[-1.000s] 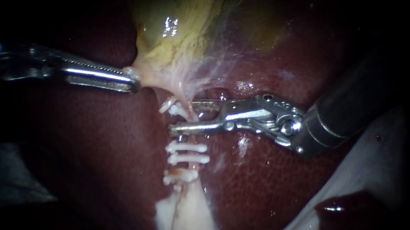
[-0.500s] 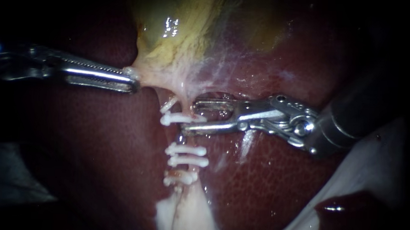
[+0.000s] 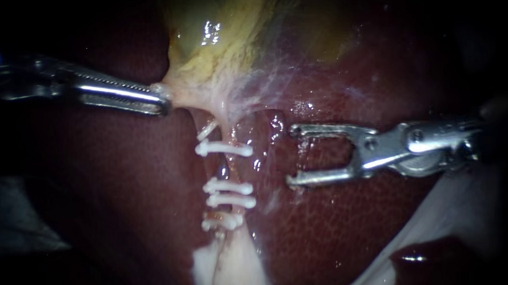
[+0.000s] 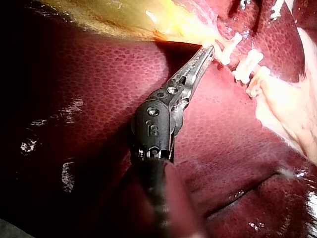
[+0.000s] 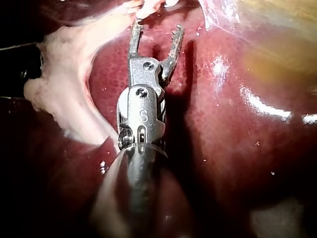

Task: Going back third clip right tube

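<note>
Bare liver (image 3: 330, 237) lies free between our right instrument (image 3: 290, 155) and the tube (image 3: 225, 170), so we see room to pass there. Across the tube stand the upper clip (image 3: 224, 150) and the lower clips (image 3: 229, 187), with a bare stretch between them. Above, the gallbladder (image 3: 224, 44), clamped at its edge by our left instrument (image 3: 165, 102), closes the way.

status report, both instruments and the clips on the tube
Left instrument jaws shut on gallbladder edge. Right instrument jaws open, empty, beside the tube, not touching. Top clip seated across tube. Only bare liver between.
</note>
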Controlling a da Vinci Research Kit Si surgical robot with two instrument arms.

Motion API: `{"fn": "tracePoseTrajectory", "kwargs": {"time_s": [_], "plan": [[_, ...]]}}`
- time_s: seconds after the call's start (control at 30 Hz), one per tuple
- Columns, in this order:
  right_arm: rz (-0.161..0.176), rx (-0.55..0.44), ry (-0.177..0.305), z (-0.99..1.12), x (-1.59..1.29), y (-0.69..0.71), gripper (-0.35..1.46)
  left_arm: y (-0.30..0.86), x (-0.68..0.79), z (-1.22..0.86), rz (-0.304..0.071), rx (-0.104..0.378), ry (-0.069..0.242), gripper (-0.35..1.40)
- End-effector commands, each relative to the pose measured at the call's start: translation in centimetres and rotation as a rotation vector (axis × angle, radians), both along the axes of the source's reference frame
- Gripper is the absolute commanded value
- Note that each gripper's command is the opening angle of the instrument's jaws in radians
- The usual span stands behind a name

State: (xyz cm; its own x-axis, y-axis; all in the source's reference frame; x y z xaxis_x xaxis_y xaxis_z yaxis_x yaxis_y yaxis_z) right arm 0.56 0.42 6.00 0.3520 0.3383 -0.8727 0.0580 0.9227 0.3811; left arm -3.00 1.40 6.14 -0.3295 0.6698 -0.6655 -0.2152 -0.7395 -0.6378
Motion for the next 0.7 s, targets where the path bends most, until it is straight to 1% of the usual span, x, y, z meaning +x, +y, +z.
{"fn": "tracePoseTrajectory", "kwargs": {"time_s": [0.03,0.1,0.2,0.3,0.57,0.7], "plan": [[-0.005,-0.014,-0.002,-0.04,-0.02,0.01,0.50,0.00,0.00,0.00,0.000,0.000,0.000,-0.35],[-0.019,-0.033,-0.004,-0.11,-0.08,0.01,0.50,0.00,0.00,0.01,0.000,0.000,0.000,-0.35],[-0.041,-0.048,-0.015,-0.16,-0.14,0.00,0.50,0.01,-0.01,0.04,-0.002,-0.002,0.002,-0.35],[-0.048,-0.054,-0.018,-0.17,-0.17,-0.01,0.50,0.00,-0.03,0.12,-0.003,-0.006,0.003,-0.35],[-0.051,-0.066,-0.017,-0.17,-0.21,-0.02,0.50,0.02,-0.21,0.46,-0.012,-0.020,0.009,-0.35],[-0.051,-0.066,-0.017,-0.18,-0.22,-0.02,0.50,0.01,-0.26,0.58,-0.007,-0.022,0.017,-0.35]]}}
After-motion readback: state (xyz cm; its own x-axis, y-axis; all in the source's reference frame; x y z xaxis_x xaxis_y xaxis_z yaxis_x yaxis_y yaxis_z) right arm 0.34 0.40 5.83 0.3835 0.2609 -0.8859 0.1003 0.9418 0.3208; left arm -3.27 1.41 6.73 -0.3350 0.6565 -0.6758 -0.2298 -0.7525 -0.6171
